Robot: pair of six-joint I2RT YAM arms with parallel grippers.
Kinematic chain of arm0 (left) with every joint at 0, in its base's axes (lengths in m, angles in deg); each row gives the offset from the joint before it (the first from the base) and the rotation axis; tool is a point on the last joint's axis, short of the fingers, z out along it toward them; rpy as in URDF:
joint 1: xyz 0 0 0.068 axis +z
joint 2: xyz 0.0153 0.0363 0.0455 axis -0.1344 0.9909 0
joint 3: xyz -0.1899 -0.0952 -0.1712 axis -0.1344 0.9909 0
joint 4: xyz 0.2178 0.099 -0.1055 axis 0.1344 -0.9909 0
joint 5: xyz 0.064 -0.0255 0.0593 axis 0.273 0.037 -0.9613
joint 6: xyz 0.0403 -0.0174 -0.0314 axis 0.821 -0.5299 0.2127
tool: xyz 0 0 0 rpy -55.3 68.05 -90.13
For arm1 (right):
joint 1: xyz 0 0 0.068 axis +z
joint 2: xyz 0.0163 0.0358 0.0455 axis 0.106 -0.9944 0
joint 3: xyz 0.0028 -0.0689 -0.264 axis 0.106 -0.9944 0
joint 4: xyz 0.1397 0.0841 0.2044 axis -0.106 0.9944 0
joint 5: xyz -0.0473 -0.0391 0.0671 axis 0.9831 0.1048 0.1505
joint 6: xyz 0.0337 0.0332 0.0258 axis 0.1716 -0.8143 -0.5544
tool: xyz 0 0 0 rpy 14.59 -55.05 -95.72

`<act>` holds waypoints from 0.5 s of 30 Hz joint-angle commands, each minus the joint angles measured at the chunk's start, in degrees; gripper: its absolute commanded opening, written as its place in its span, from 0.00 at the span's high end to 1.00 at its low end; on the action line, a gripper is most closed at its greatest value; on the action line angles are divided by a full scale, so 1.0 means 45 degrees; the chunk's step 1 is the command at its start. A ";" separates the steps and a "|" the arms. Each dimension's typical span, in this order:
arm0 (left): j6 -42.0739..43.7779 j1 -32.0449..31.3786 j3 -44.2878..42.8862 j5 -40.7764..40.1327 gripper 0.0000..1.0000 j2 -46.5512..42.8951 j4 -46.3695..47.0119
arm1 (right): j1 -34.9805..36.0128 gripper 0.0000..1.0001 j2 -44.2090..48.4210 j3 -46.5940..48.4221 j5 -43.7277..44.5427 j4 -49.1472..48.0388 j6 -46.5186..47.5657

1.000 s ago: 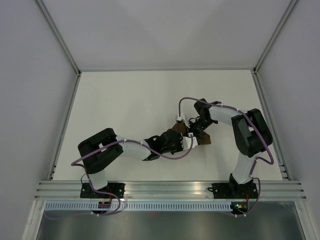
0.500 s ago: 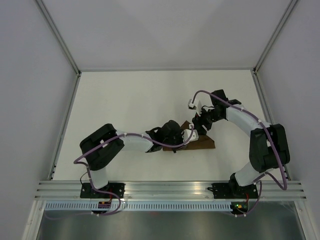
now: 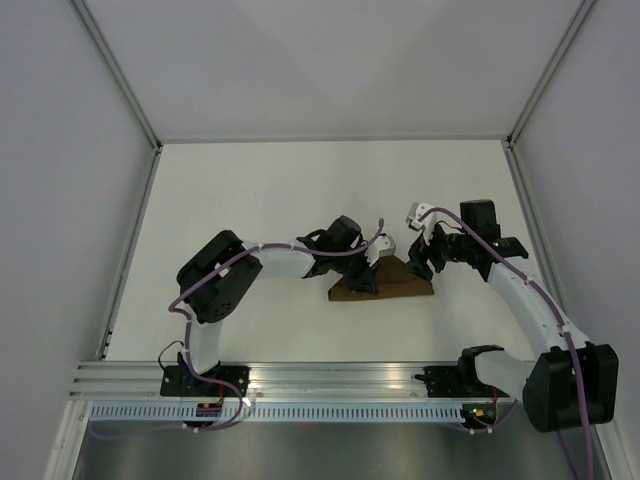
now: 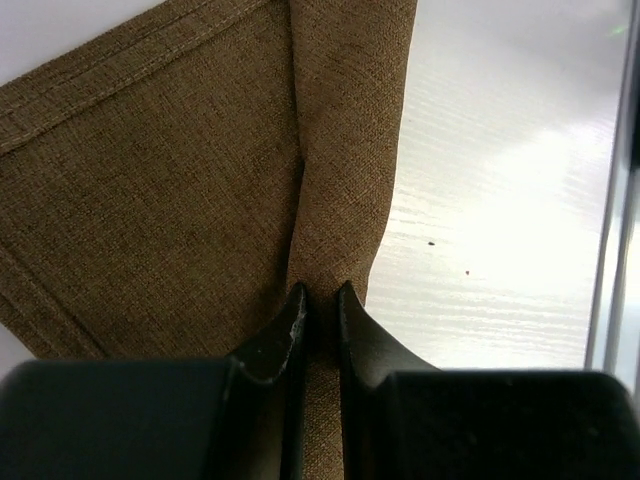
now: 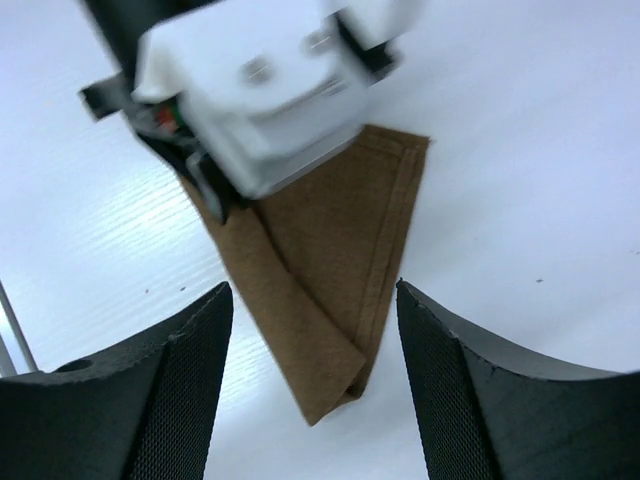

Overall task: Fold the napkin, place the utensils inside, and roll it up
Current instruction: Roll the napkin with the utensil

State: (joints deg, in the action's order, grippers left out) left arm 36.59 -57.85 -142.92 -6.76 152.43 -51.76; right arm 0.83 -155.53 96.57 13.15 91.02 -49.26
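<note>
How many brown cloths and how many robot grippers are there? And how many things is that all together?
napkin: 1
grippers: 2, the left gripper and the right gripper
total: 3

The napkin is a plain brown woven cloth with a stitched hem along its edges. It is folded into a flat, layered triangle on the tabletop. One narrow flap is turned over along a side and forms a raised crease. The left hand is closed on that crease, and the rest of the cloth spreads away from the left hand, lying smooth.
</note>
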 commanded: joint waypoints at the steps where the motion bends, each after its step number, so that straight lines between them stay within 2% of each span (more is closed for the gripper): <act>1: -0.0808 0.0182 -0.0246 0.0899 0.98 0.1649 -0.3121 | 0.0142 0.28 0.1162 -0.1325 -0.0248 -0.0554 0.0961; 5: -0.1004 0.0416 -0.0735 0.1153 0.98 0.2296 -0.3630 | 0.0668 0.27 0.2586 -0.3238 0.0726 -0.1743 0.1529; 8: -0.1218 0.0631 -0.1029 0.1426 0.98 0.2667 -0.3846 | 0.1740 0.25 0.3096 -0.4469 0.2092 -0.2915 0.1589; 15: -0.1473 0.0905 -0.1596 0.1935 0.98 0.3195 -0.4276 | 0.4571 0.25 0.2357 -0.5916 0.4554 -0.5279 0.1296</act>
State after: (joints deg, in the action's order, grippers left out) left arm 30.63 -53.26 -152.43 6.55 160.78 -59.83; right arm 18.39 -143.84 70.93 27.70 76.14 -43.68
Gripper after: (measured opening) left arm 0.168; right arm 0.744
